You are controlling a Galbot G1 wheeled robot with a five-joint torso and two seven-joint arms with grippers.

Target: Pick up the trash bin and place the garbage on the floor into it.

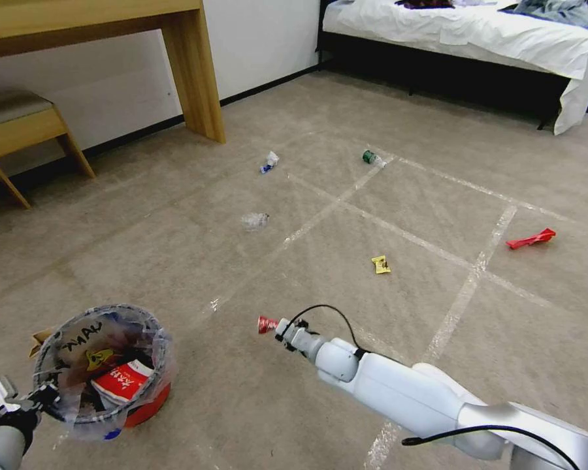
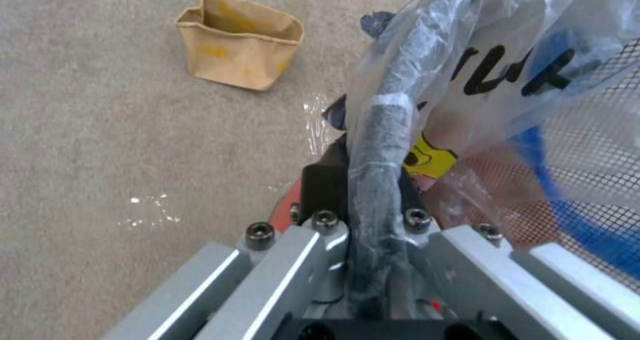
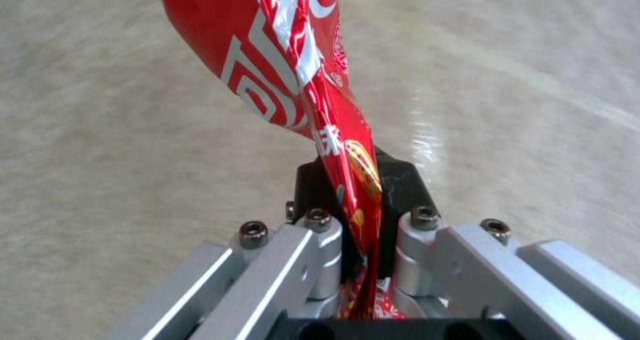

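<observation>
**Carpeted bedroom floor, wrapper pinched short of the bin**

Beige floor holds scattered litter. Low at the robot's left, the trash bin hangs by its rim, clamped in the left gripper. The right gripper pinches a red wrapper by one thin edge, well apart from the bin; it could slip free.

The small round red plastic trash bin lined with crinkled clear plastic is hiding most of the brown paper bag behind it in the head view, and the left end effector at its rim is being cut off by the picture's lower left corner. The crumpled shiny red wrapper is running out past the top edge of the right wrist view. The far scraps of litter, a white-and-blue one and a clear crumpled one, are showing too small to identify.
</observation>
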